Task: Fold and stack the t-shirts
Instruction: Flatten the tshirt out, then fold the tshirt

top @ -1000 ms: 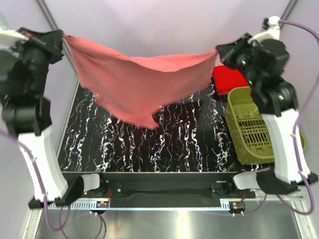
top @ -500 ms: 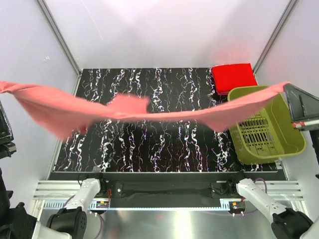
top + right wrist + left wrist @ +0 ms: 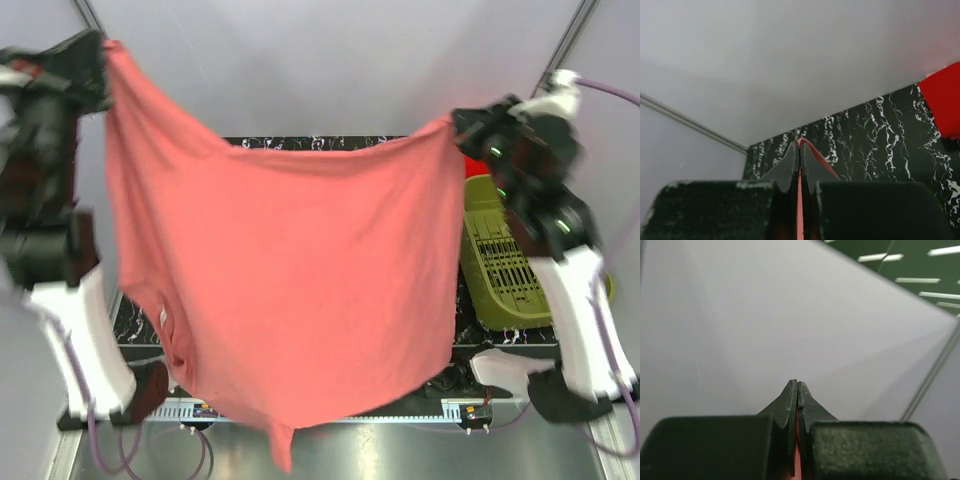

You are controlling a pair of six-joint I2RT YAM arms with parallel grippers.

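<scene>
Lifted high again, salmon-pink t-shirt (image 3: 290, 290) now hangs spread above worktop (image 3: 875, 140) btwn left tool (image 3: 100, 45) and right tool (image 3: 458, 125), each pinched shut on a corner, prob. to shake it flat.

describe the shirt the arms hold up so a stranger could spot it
Over the black marbled table hangs a large salmon-pink shirt, pinched at its top corners by the left end effector and right end effector. Unlike the brighter red shirt lying on the table, it is spread out in the air.
</scene>
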